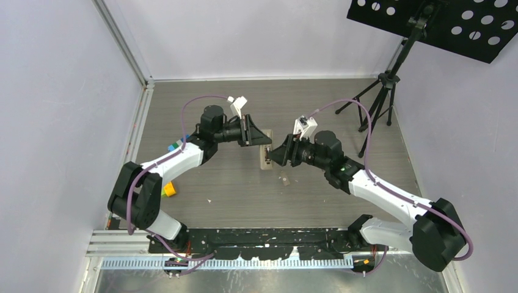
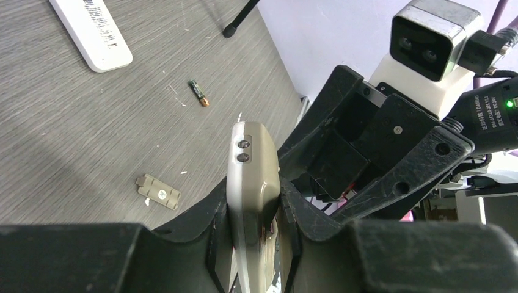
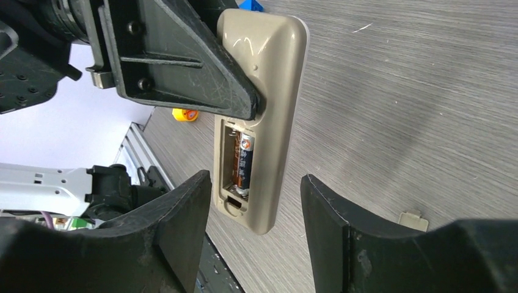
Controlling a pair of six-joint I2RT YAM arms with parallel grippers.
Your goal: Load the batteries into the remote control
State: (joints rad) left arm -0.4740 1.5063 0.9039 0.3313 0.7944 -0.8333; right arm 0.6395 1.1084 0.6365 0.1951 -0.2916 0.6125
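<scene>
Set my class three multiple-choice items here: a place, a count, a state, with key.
1. Batteries seated in the remote control: A none; B one; C two.
2. The battery cover lies: A on the table; B on the remote control; C in the right gripper.
3. The left gripper is: A open; B shut on the remote control; C out of view.
Key: B, one battery shows inside; A, cover flat on the table; B, it clamps the remote control.

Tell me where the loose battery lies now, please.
In the left wrist view the loose battery lies on the table, up and left of the held remote, between the white bar and the small cover.
</scene>
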